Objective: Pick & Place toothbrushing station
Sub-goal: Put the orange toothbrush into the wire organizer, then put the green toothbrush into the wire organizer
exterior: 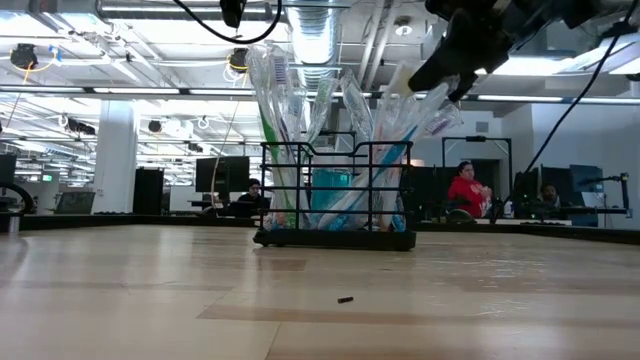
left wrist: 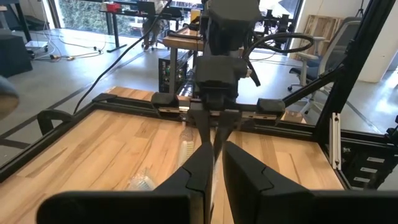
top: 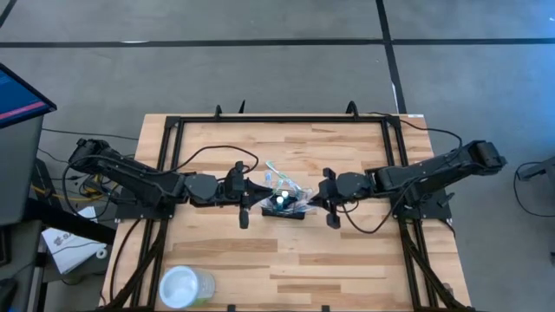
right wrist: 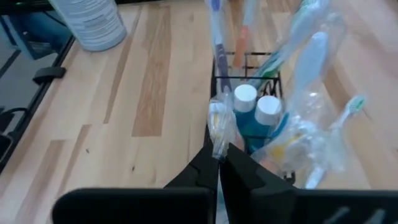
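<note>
1. The right gripper [right wrist: 219, 163] has its fingers pinched together on the clear wrapper of a packaged toothbrush [right wrist: 219, 124] standing in the caddy.
2. Directly ahead of those fingers sits the toothbrushing station [top: 286, 206], a black wire caddy at the middle of the table [top: 347, 269], holding wrapped toothbrushes [exterior: 300, 100] and two white-capped blue tubes [right wrist: 256, 115].
3. The left gripper [left wrist: 212, 163] faces it from the caddy's other side, fingers nearly closed on a thin clear wrapper edge.
4. Farther off, toward the table's near left corner, stands a large white labelled tub.
</note>
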Robot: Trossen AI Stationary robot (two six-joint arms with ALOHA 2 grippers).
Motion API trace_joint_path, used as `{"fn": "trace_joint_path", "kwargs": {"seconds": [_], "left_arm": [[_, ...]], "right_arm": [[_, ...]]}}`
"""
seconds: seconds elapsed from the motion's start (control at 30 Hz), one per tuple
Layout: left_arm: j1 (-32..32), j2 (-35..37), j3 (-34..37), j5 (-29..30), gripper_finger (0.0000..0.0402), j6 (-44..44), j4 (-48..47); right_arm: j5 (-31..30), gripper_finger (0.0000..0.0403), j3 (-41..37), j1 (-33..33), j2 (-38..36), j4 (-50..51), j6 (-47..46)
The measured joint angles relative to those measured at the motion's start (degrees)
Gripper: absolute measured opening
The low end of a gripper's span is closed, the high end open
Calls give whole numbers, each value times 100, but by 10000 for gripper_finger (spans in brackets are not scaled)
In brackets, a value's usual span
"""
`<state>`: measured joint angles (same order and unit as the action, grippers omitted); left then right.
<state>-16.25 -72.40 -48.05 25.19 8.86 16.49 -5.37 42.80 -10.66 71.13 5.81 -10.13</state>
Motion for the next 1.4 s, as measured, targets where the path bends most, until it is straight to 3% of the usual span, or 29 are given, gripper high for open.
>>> {"fn": "trace_joint_path", "kwargs": {"seconds": [0.43, 0.7, 1.0, 1.13, 1.4], "left_arm": [[0, 0, 0, 0, 30, 0, -17], [-1, 0, 0, 0, 30, -14, -19], [27, 187, -2, 29, 30, -708, -268], [234, 778, 356, 118, 30, -1031, -520], [691, 2688, 2305, -44, 30, -271, -358]], "right_arm": [[110, 80, -6, -2, -488, 132, 0], [104, 80, -6, -104, -809, 164, -2], [42, 65, -8, -131, -1519, 474, 315], [-240, 60, -112, -122, -2004, 524, 768], [-450, 59, -898, -25, -2977, 468, 623]]}}
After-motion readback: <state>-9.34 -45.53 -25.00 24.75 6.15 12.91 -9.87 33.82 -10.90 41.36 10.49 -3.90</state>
